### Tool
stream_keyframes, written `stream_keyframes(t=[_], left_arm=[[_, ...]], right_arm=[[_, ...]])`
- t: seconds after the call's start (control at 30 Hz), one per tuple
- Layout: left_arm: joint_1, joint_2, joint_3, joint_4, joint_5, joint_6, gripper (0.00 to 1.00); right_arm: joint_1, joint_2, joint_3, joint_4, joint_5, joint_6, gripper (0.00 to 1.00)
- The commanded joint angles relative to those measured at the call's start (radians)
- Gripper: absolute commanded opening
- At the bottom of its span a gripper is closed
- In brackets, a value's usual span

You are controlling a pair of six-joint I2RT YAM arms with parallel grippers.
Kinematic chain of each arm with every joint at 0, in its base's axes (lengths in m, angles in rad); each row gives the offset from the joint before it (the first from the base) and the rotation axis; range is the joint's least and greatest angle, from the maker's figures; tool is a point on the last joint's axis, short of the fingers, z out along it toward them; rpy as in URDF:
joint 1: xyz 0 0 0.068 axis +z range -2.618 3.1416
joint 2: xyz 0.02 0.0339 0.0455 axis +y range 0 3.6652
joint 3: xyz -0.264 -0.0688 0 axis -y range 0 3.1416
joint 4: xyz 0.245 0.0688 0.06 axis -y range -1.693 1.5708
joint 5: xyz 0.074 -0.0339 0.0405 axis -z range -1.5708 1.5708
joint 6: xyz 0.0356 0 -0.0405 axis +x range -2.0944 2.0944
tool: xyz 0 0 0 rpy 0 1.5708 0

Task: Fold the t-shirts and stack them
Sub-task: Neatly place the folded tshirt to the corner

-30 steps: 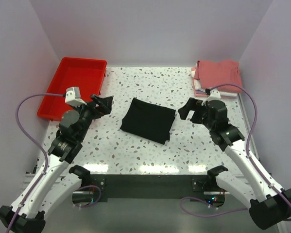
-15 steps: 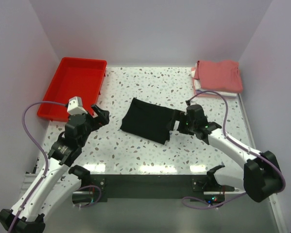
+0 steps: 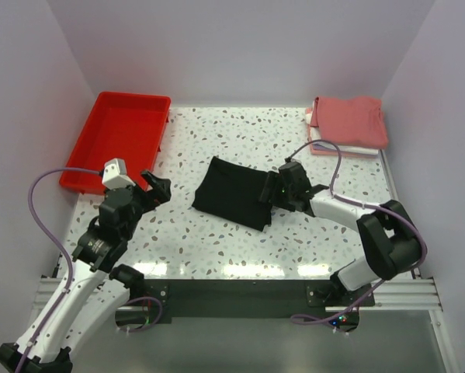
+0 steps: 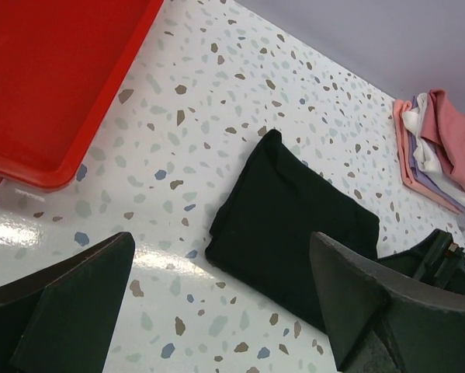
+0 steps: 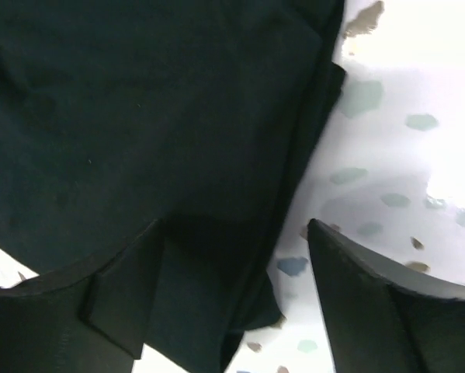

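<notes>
Straddling the folded black t-shirt's (image 3: pixel 236 192) right edge on the desk (image 3: pixel 216 237), the right claw (image 3: pixel 269 191) stood parted, apparently not yet pinching; limp cloth favoured that layered edge. Left claw (image 3: pixel 159 186) gaped empty.

A folded t-shirt (image 3: pixel 236 193) is lying in the middle of the table (image 3: pixel 216 241), a tray (image 3: pixel 116 136) sitting far left, a stack of t-shirts (image 3: pixel 348 123) far right.

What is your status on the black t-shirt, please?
Left claw open, off the cloth. Right claw open, straddling the folded black t-shirt edge. Nothing in the way.
</notes>
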Motion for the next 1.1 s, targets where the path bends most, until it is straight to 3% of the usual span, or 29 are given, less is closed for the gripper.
stream_keyframes(t=[0.0, 0.1, 0.27, 0.37, 0.4, 0.47, 0.5, 0.63, 1.07], left_arm=[[0.005, -0.007, -0.018, 0.019, -0.023, -0.006, 1.0], [0.005, -0.003, 0.005, -0.018, -0.023, -0.005, 1.0], [0.005, -0.013, -0.009, 0.005, -0.037, -0.011, 1.0], [0.005, -0.003, 0.014, -0.009, -0.046, -0.005, 1.0], [0.005, 0.0, 0.014, -0.006, -0.047, -0.005, 1.0], [0.005, 0.008, -0.001, 0.006, -0.049, -0.005, 1.0], [0.004, 0.011, -0.004, 0.012, -0.047, -0.003, 1.0], [0.005, 0.037, 0.027, -0.018, -0.058, 0.001, 1.0], [0.005, 0.023, 0.036, -0.063, -0.098, -0.015, 1.0]], right_arm=[[0.016, 0.059, 0.048, 0.083, 0.027, 0.041, 0.75], [0.032, 0.119, 0.06, 0.083, 0.015, 0.055, 0.66], [0.053, 0.194, 0.087, 0.075, 0.05, 0.07, 0.61], [0.056, 0.235, 0.117, 0.072, 0.047, 0.063, 0.51], [0.058, 0.243, 0.126, 0.078, 0.047, 0.046, 0.4], [0.056, 0.265, 0.155, 0.083, 0.038, 0.021, 0.29], [0.058, 0.272, 0.169, 0.083, 0.028, -0.017, 0.18], [0.058, 0.297, 0.319, -0.019, 0.083, -0.158, 0.0], [0.016, 0.338, 0.698, -0.231, 0.383, -0.844, 0.0]])
